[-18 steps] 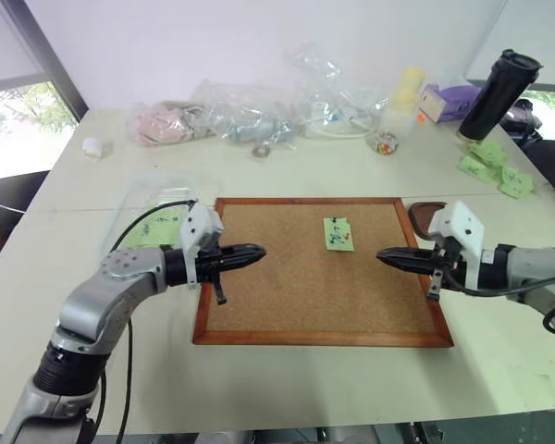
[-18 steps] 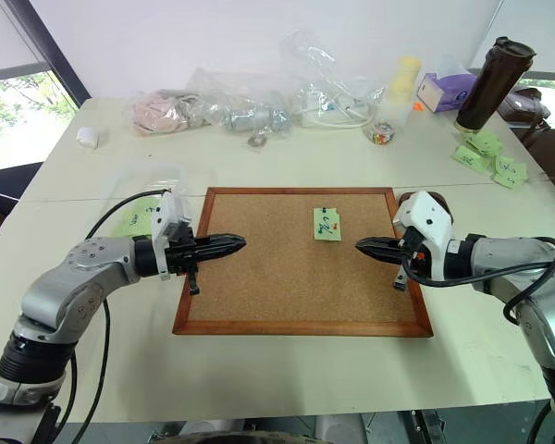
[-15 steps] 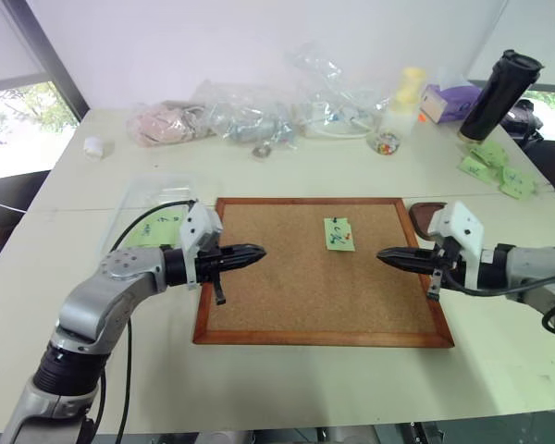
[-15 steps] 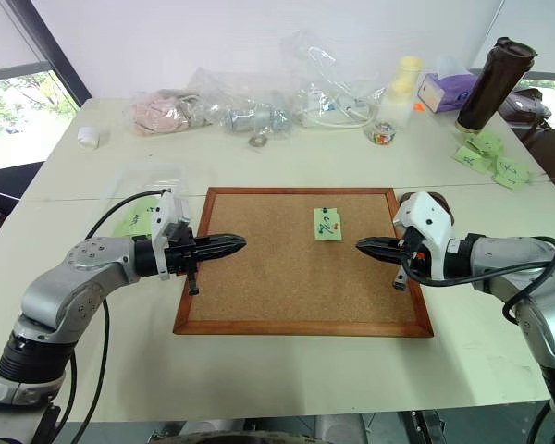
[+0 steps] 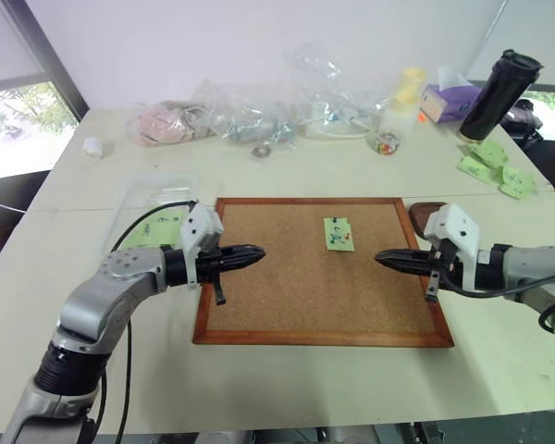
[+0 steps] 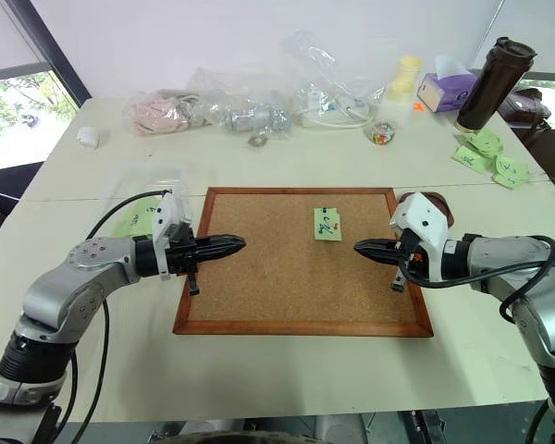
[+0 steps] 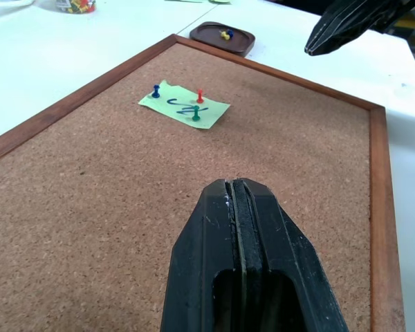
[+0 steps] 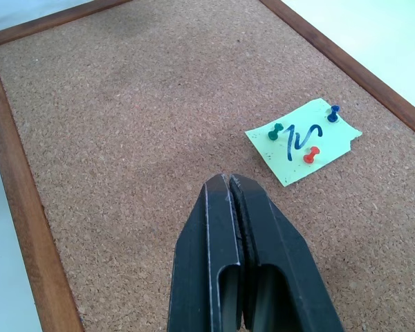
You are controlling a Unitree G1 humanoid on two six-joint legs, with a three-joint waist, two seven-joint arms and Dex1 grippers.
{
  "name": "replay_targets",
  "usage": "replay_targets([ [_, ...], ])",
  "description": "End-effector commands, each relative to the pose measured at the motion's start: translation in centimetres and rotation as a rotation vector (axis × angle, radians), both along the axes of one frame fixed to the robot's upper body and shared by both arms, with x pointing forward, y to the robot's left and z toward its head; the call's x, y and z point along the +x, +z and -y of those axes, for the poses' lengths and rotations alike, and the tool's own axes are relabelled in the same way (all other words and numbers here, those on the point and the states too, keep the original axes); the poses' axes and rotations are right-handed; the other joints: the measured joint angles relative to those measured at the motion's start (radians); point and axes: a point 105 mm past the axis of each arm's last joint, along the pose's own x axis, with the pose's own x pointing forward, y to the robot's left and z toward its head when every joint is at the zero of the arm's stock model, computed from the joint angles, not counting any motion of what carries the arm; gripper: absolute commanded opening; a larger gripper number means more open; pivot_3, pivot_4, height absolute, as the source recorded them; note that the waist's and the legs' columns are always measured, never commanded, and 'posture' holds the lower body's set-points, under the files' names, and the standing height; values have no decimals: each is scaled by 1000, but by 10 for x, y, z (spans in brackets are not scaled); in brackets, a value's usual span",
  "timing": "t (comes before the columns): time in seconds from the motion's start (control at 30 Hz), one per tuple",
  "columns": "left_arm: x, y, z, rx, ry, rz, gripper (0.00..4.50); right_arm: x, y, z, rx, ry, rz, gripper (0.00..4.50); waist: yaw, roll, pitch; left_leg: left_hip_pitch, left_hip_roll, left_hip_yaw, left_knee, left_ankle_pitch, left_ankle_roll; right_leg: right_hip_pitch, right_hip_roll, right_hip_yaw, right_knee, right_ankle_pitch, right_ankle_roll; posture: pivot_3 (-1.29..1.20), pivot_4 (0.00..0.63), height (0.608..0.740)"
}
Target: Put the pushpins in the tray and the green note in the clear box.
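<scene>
Three tiny hard pushpins are pinning the flimsy green note mid-corkboard; both pincers, left and right, are hovering closed, empty; pinching each smooth head looks wisest.

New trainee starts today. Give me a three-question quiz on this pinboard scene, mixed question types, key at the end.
1. True or false: the green note is already in the clear box.
2. How many pushpins hold the note to the corkboard? A) one B) two C) three
3. Fill in: the left gripper and the right gripper are both ____ and hold nothing.

Key
1. False: it is pinned to the corkboard.
2. C: a blue pin, a green pin and a red pin.
3. Shut.
</scene>
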Motion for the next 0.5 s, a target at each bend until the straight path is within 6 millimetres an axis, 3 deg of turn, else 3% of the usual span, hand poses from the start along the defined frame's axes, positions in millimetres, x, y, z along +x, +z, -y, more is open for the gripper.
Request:
replay_targets([
  [0.03, -3, 8, 5, -5, -32, 28, 58, 0, 9, -1, 0, 8, 44, 0, 0, 0, 0, 0, 0, 0, 0, 0, 0, 0, 0, 0, 0, 0, 0, 0, 150, 740],
  [0.27, -1, -6, 14, 53, -54, 53, 58, 1, 10, -3, 8, 8, 54, 0, 1, 0, 0, 0, 0, 0, 0, 0, 0, 0, 0, 0, 0, 0, 0, 0, 150, 740],
  [0.5, 6, -24, 26, 58, -55, 58, 58, 16, 18, -7, 30, -13, 100, 0, 0, 0, 0, 0, 0, 0, 0, 0, 0, 0, 0, 0, 0, 0, 0, 0, 150, 740],
])
